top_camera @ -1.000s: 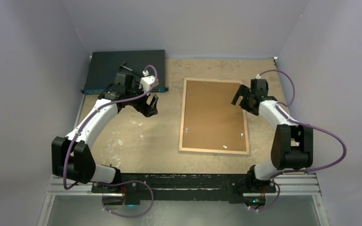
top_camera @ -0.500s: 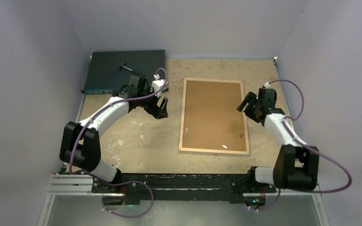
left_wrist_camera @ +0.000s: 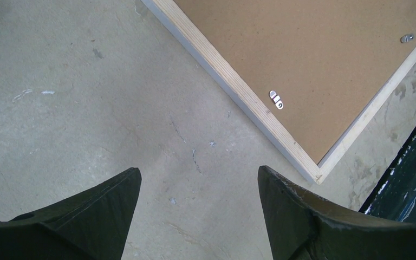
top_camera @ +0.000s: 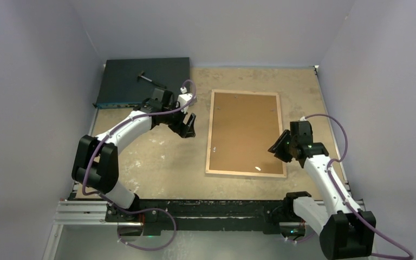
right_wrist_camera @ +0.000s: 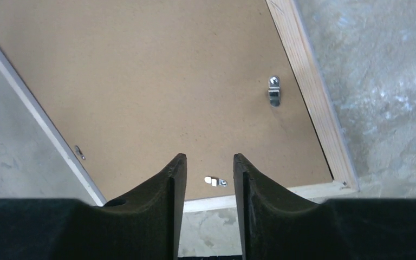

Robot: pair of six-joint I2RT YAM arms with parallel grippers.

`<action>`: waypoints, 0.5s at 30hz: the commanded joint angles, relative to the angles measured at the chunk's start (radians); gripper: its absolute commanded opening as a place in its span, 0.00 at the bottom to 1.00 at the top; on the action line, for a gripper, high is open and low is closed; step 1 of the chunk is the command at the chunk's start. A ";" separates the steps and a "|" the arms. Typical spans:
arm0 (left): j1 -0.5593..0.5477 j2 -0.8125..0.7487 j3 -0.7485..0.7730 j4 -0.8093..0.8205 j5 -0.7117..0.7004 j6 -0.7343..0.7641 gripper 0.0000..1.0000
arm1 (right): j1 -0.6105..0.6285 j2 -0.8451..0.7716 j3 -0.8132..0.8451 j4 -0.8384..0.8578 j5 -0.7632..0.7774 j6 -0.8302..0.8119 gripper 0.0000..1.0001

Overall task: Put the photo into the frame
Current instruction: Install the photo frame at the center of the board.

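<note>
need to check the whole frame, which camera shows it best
Top external: the frame lies whole there, back up. The left wrist view shows only one corner; the right wrist view only its near end.

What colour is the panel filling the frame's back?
Plain brown backing board, inside a light wood rectangular frame; clearest in the right wrist view.
</note>
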 commanded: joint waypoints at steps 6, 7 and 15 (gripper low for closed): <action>-0.003 0.006 0.091 -0.031 0.021 0.029 0.77 | 0.034 0.038 -0.047 -0.117 0.031 0.078 0.43; -0.002 0.007 0.100 -0.033 0.022 0.031 0.77 | 0.053 0.047 -0.048 -0.117 0.036 0.089 0.46; 0.024 0.019 0.143 -0.035 0.032 0.034 0.77 | 0.107 0.091 -0.080 -0.073 0.078 0.155 0.53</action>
